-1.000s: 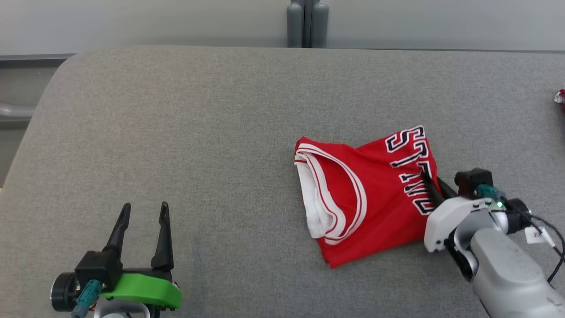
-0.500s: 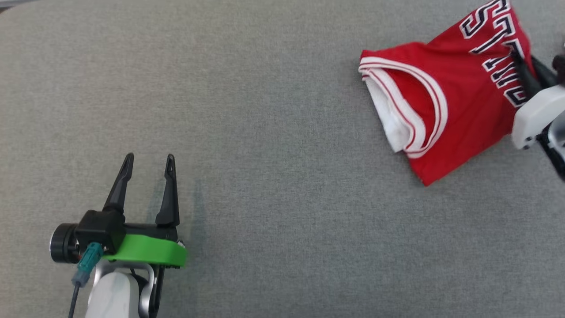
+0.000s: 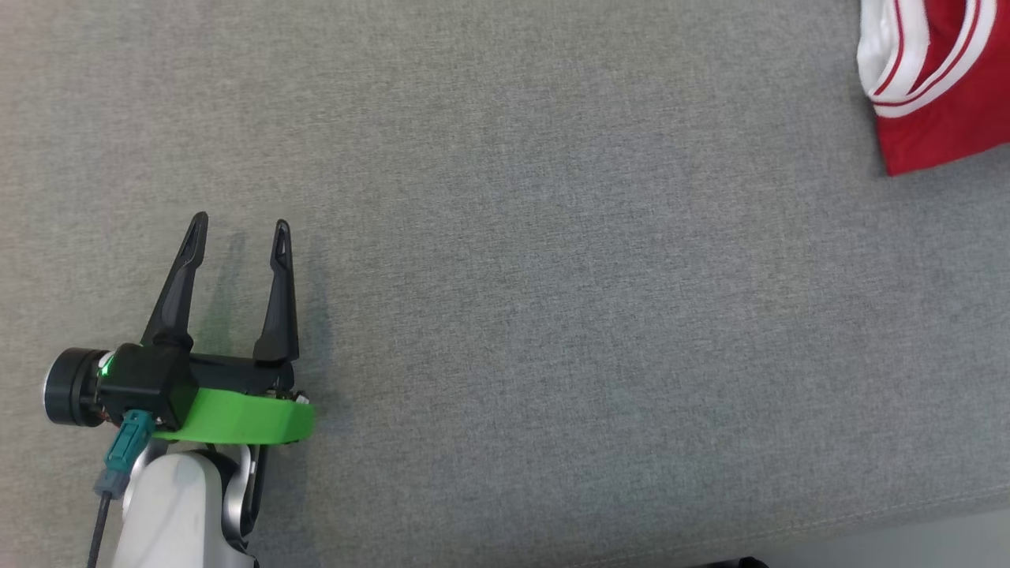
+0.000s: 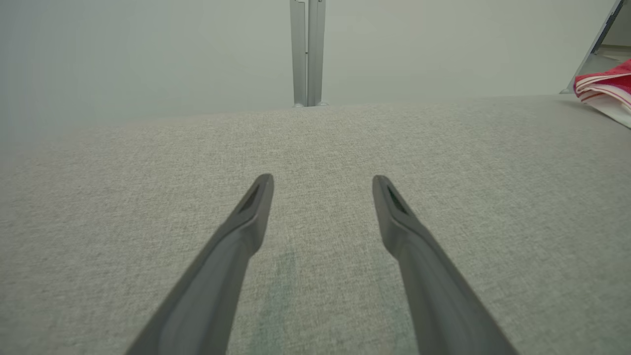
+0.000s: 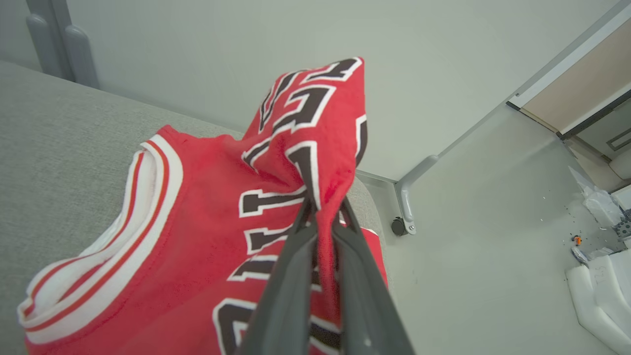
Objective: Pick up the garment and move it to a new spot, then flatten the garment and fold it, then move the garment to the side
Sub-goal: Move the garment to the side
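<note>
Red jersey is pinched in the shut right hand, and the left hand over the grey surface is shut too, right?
Not quite. The left hand is open, spread wide with nothing in it, as the left wrist view shows. The rest holds: the right hand is shut on the red jersey.

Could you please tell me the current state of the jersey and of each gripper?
red jersey: folded over, lettered edge pinched and raised, collar end lying on the grey table.
left gripper: open, empty.
right gripper: shut on the red jersey.
</note>
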Available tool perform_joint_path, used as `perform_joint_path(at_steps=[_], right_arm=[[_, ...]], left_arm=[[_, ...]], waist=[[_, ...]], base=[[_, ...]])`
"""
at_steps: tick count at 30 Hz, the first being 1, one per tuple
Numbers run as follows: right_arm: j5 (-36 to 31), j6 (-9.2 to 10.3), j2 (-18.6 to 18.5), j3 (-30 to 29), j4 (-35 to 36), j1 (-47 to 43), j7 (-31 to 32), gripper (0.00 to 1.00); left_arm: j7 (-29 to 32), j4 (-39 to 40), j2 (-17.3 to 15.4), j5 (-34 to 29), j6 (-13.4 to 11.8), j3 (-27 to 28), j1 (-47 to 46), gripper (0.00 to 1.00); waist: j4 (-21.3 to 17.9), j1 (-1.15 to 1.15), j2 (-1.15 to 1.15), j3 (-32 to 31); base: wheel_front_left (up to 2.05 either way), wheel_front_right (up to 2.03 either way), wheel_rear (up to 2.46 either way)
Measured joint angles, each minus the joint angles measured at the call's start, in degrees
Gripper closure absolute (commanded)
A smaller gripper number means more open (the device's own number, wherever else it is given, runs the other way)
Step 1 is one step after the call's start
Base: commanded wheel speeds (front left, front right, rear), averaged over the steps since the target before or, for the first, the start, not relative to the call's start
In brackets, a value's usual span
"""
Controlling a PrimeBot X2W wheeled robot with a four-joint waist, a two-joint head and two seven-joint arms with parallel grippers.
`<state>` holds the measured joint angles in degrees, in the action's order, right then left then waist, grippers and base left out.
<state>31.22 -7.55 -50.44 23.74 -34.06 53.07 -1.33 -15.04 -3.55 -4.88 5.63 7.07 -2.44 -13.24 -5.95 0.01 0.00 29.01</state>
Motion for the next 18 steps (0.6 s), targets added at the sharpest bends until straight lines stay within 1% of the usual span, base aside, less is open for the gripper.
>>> perform_joint_path(at_steps=[6,9,12,13,14,15,16,18], right_arm=[[2.8,0.00,-4.5,1.4,-2.4,2.4,2.4,1.00],[3.5,-0.01,-6.0,2.5,-4.8,3.9,3.0,1.00],[3.7,-0.01,-6.4,3.6,-7.6,5.7,3.4,1.00],[3.6,0.00,-6.4,4.0,-8.7,6.4,3.4,0.95],[3.5,-0.01,-6.2,4.1,-9.5,6.9,3.2,0.61],[3.1,0.00,-6.1,4.4,-10.7,7.7,3.1,0.15],[2.3,-0.01,-6.0,4.8,-11.9,8.3,2.8,0.00],[1.0,0.00,-5.6,5.1,-13.9,9.4,2.3,0.00]], left_arm=[[0.0,1.8,-1.1,-0.3,0.0,-0.2,-0.1,0.00],[0.0,3.1,-1.4,-0.6,0.1,-0.4,-0.2,0.00],[0.0,4.0,-1.5,-0.6,0.1,-0.5,-0.3,0.00],[0.0,4.2,-1.5,-0.6,0.1,-0.6,-0.3,0.00],[0.0,4.4,-1.5,-0.7,0.1,-0.6,-0.3,0.00],[0.0,4.7,-1.5,-0.7,0.1,-0.7,-0.3,0.00],[0.0,4.8,-1.5,-0.7,0.1,-0.8,-0.3,0.00],[0.0,5.0,-1.5,-0.7,0.1,-0.7,-0.3,0.00]], waist=[[-2.0,-0.01,0.00,2.8],[-2.4,0.00,0.00,4.0],[-2.4,0.00,0.00,4.8],[-2.3,-0.01,0.00,5.1],[-2.3,0.00,0.00,5.3],[-2.2,-0.01,0.00,5.4],[-2.0,-0.01,0.00,5.5],[-1.8,-0.01,0.00,5.6]], base=[[0.00,0.00,0.00],[0.00,0.00,0.00],[0.00,0.00,0.00],[0.00,0.00,0.00],[0.00,0.00,0.00],[0.00,0.00,0.00],[0.00,0.00,0.00],[0.00,0.00,0.00]])
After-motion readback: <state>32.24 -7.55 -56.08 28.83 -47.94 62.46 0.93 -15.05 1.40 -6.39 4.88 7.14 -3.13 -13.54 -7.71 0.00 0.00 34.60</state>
